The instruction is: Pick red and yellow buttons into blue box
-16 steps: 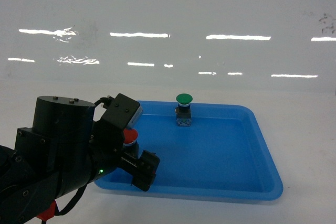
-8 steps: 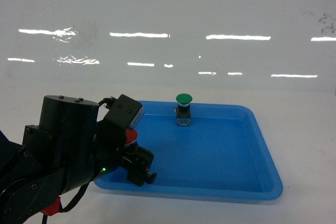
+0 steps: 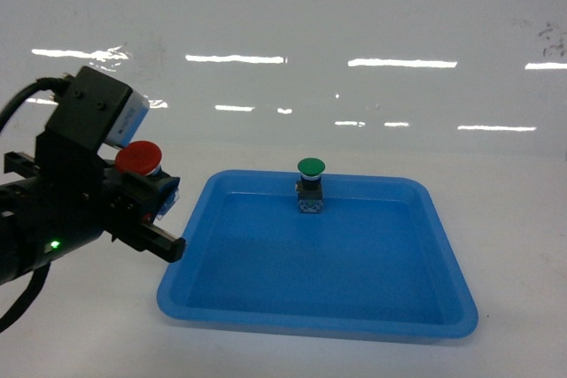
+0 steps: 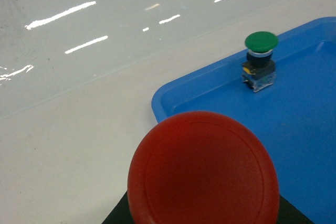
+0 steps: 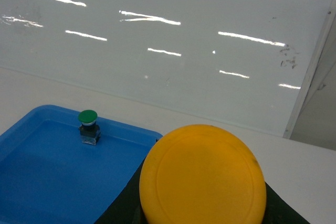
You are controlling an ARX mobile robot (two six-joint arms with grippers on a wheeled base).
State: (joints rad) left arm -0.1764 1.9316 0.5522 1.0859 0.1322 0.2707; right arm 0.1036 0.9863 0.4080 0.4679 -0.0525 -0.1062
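- The red-capped mushroom-head push button [image 3: 140, 158] is seen held up at the left of the scene, clear of the white bench [image 3: 523, 245] and just left of the shallow blue plastic tray [image 3: 443, 307]
- The jaws of the black left gripper [image 3: 146, 205] are clamped on the block beneath the red cap; in the left wrist view the red cap [image 4: 203, 170] fills the near part of the frame
- In the right wrist view a yellow-capped mushroom-head push button [image 5: 202, 177] is seen close to the camera, above the bench just right of the tray's [image 5: 21, 129] right edge; the right gripper itself is mostly hidden under the cap, its jaws closed on the button
- A green-capped push button [image 3: 310, 184] is seen standing upright inside the tray, near its far rim
- The large blue box is not seen in any view
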